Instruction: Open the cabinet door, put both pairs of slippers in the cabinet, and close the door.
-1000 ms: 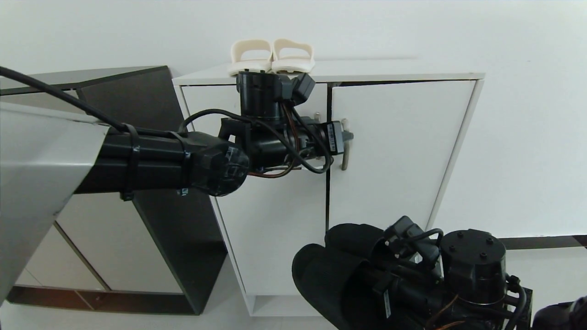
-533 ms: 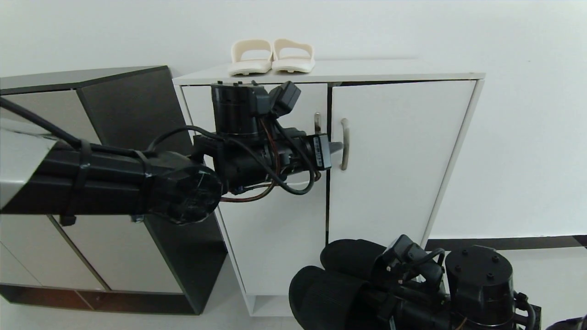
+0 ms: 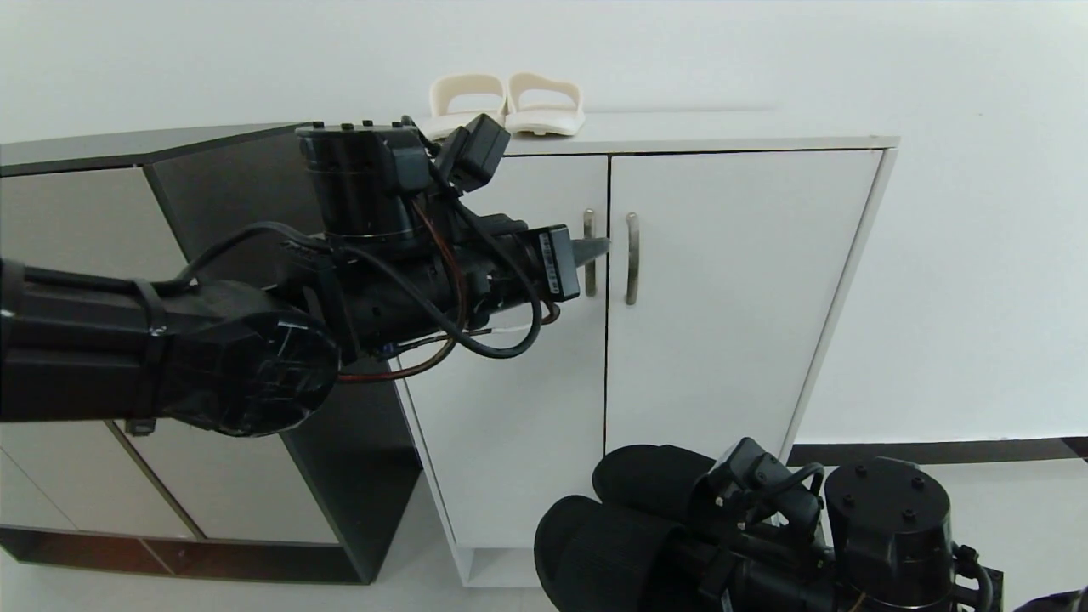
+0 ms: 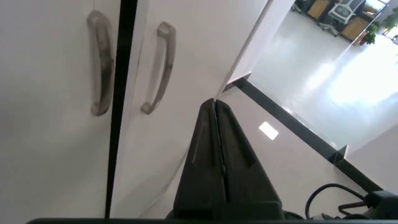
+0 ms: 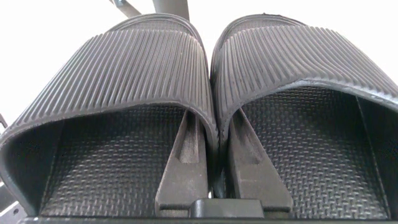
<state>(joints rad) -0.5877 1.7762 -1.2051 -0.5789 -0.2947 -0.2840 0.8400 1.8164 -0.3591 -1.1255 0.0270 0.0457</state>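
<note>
Cabinet [image 3: 731, 289] doors both shut; beige slippers [image 3: 506, 104] on its top, far left. Left end effector [image 3: 599, 247] empty, jaws pressed together, near the handles [image 3: 631, 257]; right end effector [image 5: 212, 134] clamps the black slippers [image 3: 629, 510], low and near. Risk: closed jaws slide off a handle, so the door fails to open.

The 2 arms use matte black housings. Left arm [image 3: 170, 357]: cylindrical wrist motor [image 3: 361, 183] with cap screws, external black and brown cables [image 3: 501, 354], cable ties [image 3: 146, 365], 1 white label [image 3: 548, 263]. Left gripper [image 4: 214, 107]: black tapered jaws. Right arm [image 3: 888, 510]: matching motor.
</note>
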